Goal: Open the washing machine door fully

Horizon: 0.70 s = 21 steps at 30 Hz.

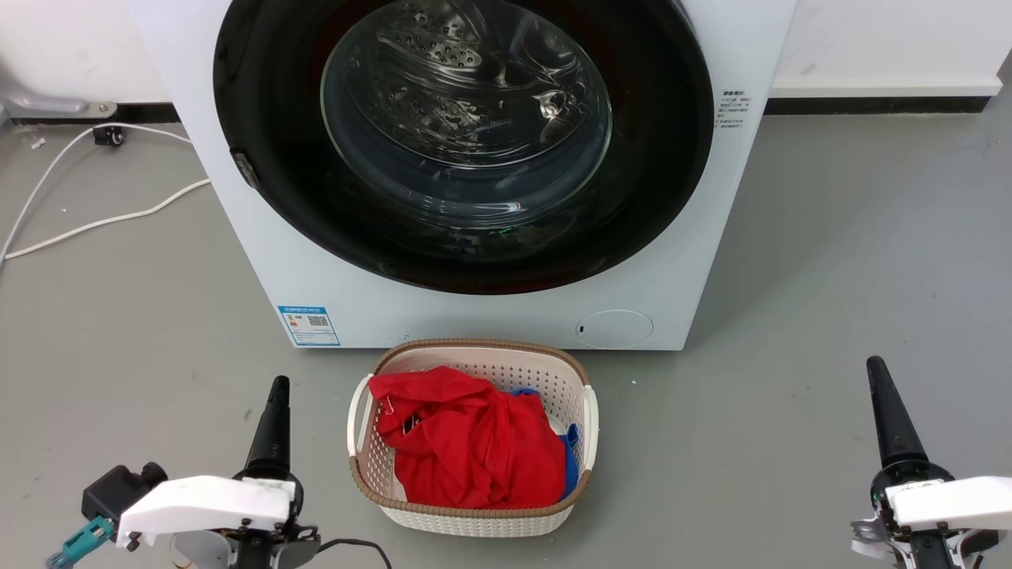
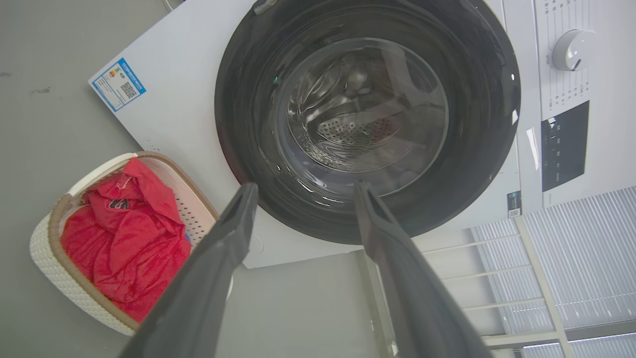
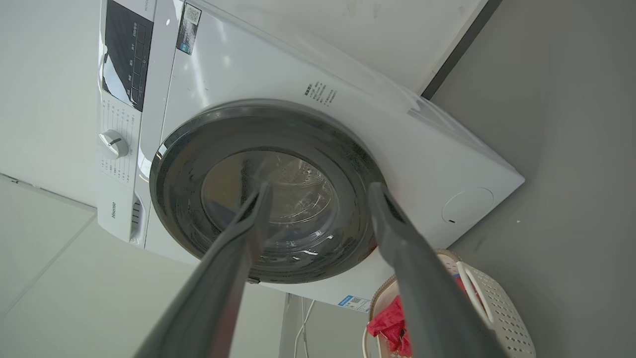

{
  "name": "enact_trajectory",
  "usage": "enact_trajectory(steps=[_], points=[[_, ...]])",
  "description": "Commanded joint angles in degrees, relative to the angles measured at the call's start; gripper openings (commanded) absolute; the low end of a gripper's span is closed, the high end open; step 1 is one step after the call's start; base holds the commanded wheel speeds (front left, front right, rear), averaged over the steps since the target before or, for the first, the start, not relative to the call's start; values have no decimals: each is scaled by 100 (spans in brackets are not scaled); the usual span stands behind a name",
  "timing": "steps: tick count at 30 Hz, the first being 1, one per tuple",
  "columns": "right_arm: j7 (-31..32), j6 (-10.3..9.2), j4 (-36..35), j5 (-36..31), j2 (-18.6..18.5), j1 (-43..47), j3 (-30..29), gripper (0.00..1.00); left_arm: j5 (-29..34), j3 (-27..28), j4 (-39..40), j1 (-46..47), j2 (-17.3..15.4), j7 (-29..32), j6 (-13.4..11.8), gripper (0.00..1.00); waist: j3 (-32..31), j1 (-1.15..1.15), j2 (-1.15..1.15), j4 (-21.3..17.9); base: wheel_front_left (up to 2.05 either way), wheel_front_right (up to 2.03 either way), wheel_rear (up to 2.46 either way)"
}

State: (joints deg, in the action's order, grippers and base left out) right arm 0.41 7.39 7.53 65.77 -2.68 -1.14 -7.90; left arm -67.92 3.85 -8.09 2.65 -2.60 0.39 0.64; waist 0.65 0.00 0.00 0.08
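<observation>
Left hand (image 2: 304, 186) and right hand (image 3: 319, 186) gape empty; basket (image 1: 474, 518) before the shut washing machine door (image 1: 269, 158) holds red cloth (image 1: 466, 450).

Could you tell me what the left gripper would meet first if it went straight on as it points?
Most likely the washing machine door: in the left wrist view the open left gripper aims at its black ring and glass, with nothing between. How far off is unclear.
</observation>
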Motion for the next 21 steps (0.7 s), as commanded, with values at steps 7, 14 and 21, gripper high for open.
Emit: enact_trajectory(steps=[7, 14, 21], points=[[-202, 8, -406, -1252, -26, 93, 155, 100, 1120, -226, 251, -22, -53, -200, -296, 100, 10, 0, 0, 0, 0, 0, 0], [-328, 9, -475, -2018, -26, 210, 215, 100, 1732, -441, 288, -63, -167, -328, -555, 100, 9, 0, 0, 10, 0, 0, 0], [-468, 10, -568, -2693, -27, 308, 239, 100, 2261, -724, 426, -90, -312, -467, -723, 100, 7, 0, 0, 20, 0, 0, 0]])
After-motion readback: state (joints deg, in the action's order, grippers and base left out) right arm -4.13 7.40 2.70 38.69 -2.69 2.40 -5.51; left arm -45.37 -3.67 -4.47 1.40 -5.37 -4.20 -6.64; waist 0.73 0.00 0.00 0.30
